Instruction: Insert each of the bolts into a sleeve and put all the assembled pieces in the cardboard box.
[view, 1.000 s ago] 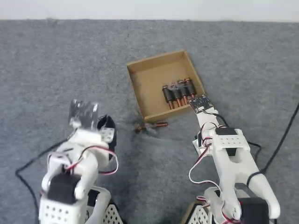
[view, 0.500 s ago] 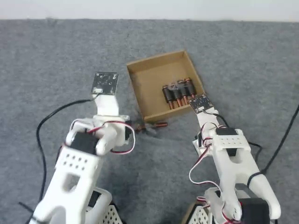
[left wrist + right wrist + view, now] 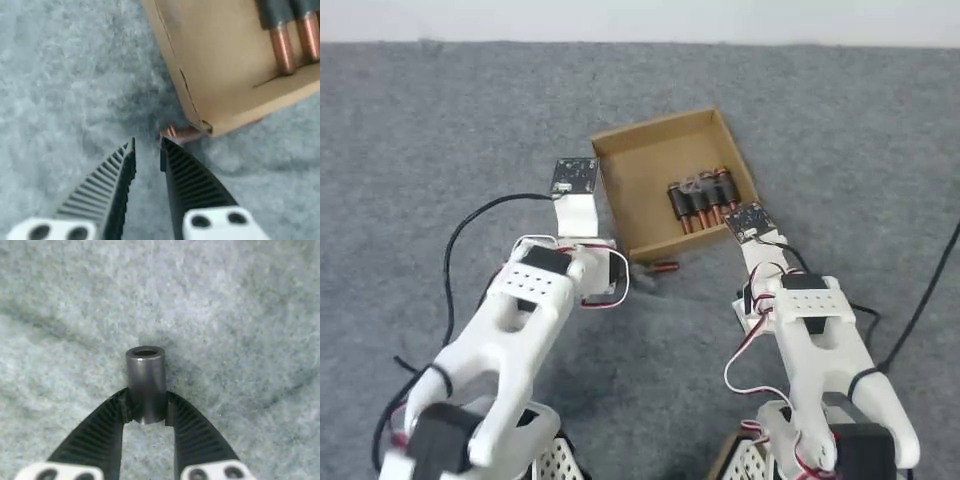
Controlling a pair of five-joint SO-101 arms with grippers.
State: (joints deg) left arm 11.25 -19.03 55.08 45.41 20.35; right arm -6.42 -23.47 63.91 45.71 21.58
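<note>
From above, we see the cardboard box [image 3: 645, 170] at centre frame, with assembled pieces [image 3: 700, 203] inside. A bolt [image 3: 663, 267] lies on the carpet [image 3: 440, 130] just below the box's lower wall, its long axis left-right, and the left arm [image 3: 545, 290] crowds its left end.

In the left wrist view, the left gripper [image 3: 147, 148] is slightly parted, its tips just short of the bolt's end.

In the right wrist view, the right gripper [image 3: 146, 405] clamps a sleeve [image 3: 145, 380], whose bore points away from the jaws.

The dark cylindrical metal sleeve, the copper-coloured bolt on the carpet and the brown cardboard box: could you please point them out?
dark cylindrical metal sleeve [image 3: 145, 385]: right wrist view, its side wall.
copper-coloured bolt [image 3: 181, 133]: left wrist view, its shaft.
brown cardboard box [image 3: 645, 175]: high view, bare floor.
</note>
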